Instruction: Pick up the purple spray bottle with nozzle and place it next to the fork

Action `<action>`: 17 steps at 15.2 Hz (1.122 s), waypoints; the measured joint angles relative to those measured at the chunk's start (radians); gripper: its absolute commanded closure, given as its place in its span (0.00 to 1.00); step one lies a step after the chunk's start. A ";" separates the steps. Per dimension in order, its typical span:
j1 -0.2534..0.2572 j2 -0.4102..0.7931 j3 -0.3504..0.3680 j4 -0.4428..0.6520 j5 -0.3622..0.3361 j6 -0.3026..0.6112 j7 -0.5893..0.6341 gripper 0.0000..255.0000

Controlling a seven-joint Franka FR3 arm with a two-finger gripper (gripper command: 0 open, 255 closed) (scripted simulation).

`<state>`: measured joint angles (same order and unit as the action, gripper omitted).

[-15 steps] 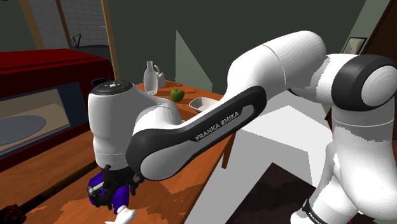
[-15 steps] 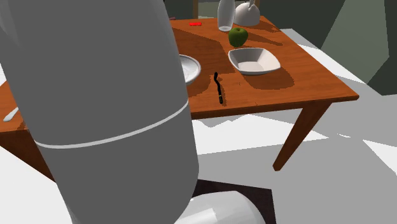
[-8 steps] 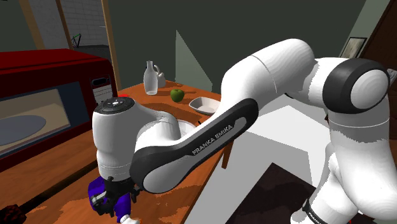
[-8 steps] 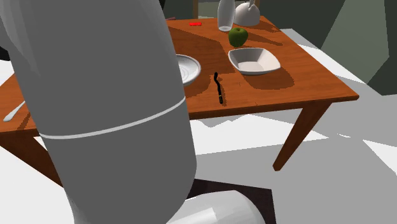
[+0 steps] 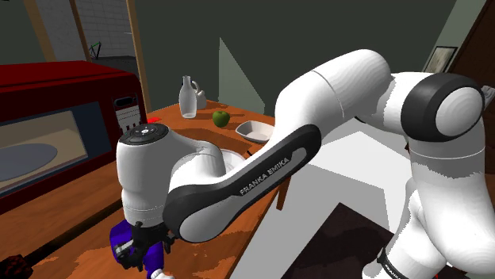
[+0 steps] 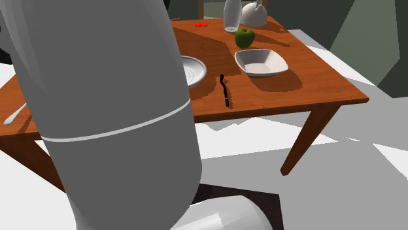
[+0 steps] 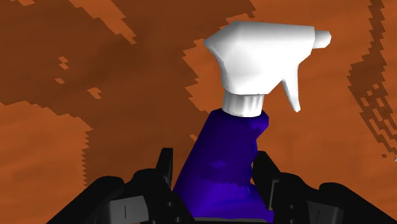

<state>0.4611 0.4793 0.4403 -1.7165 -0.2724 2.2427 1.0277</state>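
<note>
The white Franka arm (image 5: 349, 87) bends down from its stand, and one grey link of it takes up the near side of the second exterior view. Below it stands the orange-brown wooden desk (image 6: 314, 78), which carries the black fork (image 6: 224, 89) close to its near edge in that view. A red microwave (image 5: 47, 119) with a window in its door stands at the desk's far side from the fork, well apart from it.

A round white plate (image 6: 194, 70) lies just beside the fork on the second exterior view's left. A square white bowl (image 6: 261, 62) lies just beside the fork on that view's right. A clear glass jug (image 6: 231, 16) stands well beyond the fork, near the desk's far end.

The spray bottle (image 7: 222, 159) has a deep purple body and a white trigger nozzle. The jaws are closed on that body, one black finger (image 7: 167, 167) pressing each side. It hangs over the desk past the plate from the fork, well apart from it. Whether it touches the desk I cannot tell.

A green apple (image 6: 244, 37) sits between the jug and the bowl, beyond the fork.
</note>
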 measured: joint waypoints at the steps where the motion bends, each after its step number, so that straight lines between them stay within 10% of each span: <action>1: 0.000 0.000 0.000 0.000 0.000 0.000 0.000 0.00; 17: -0.016 -0.071 0.022 0.027 0.039 -0.092 -0.024 0.00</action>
